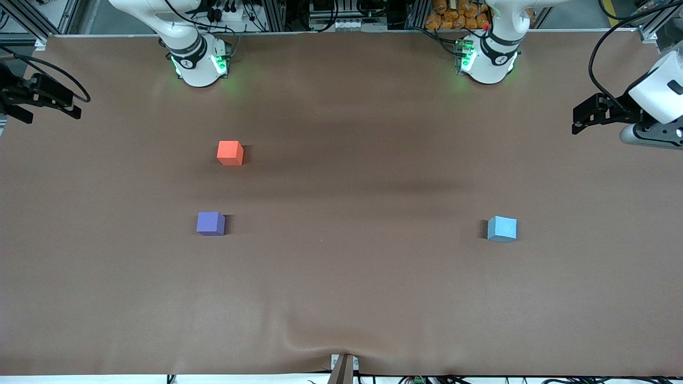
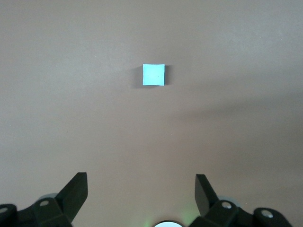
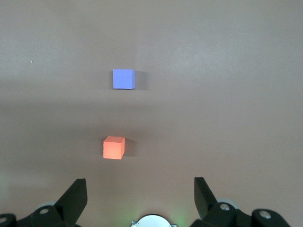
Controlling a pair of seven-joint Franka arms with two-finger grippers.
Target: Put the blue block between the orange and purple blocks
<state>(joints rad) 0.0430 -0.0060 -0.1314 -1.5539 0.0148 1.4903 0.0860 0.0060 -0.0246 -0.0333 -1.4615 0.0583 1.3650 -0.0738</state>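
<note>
I see the blue block (image 1: 502,229) well apart from the orange block (image 1: 230,152) and purple block (image 1: 210,223), so I lower the wide-open, empty left gripper (image 2: 141,189) squarely over it, while the open right gripper (image 3: 140,191) waits.

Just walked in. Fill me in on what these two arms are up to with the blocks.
Nothing is being handled yet. The blue block sits alone toward the left arm's end of the table. The orange block and purple block sit apart toward the right arm's end, purple nearer the front camera. The left gripper and right gripper are both open, empty and raised at the table's ends.
</note>
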